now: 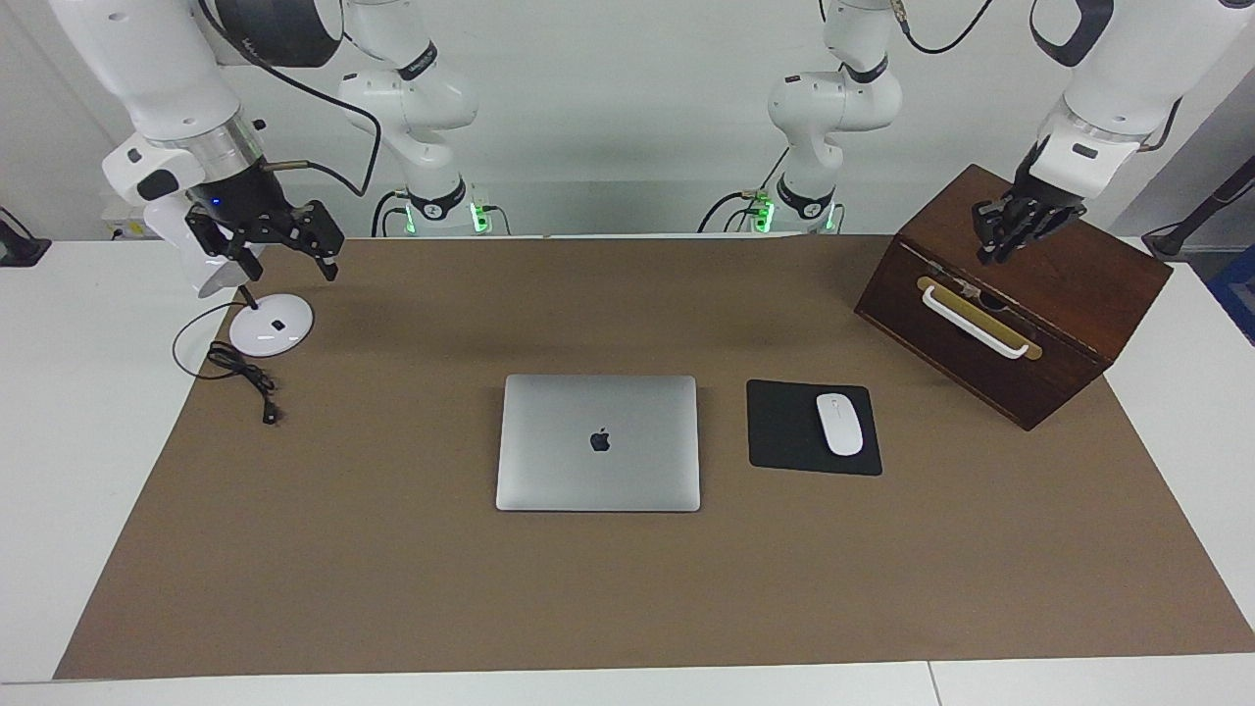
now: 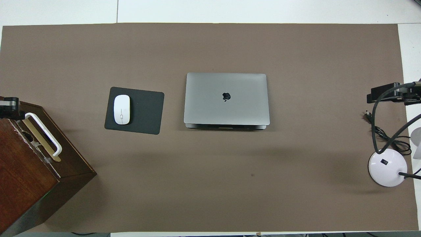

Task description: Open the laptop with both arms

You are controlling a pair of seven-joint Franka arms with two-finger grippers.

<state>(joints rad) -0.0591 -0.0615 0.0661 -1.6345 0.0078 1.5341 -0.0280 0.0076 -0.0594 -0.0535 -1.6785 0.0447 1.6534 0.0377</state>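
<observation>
The silver-grey laptop [image 1: 598,471] lies closed and flat in the middle of the brown mat, its dark apple logo facing up. It also shows in the overhead view [image 2: 226,108]. My right gripper [image 1: 284,257] is open and empty, up in the air near the lamp's black cable toward the right arm's end of the table. Its black tips show in the overhead view [image 2: 388,93]. My left gripper [image 1: 1002,238] hangs over the top of the dark wooden box at the left arm's end, well away from the laptop. Neither gripper touches the laptop.
A black mouse pad [image 1: 784,436] with a white mouse [image 1: 839,424] lies beside the laptop toward the left arm's end. A dark wooden box [image 1: 1059,324] with a white handle stands near the left arm. A white lamp base [image 1: 272,326] and its black cable [image 1: 245,373] sit near the right arm.
</observation>
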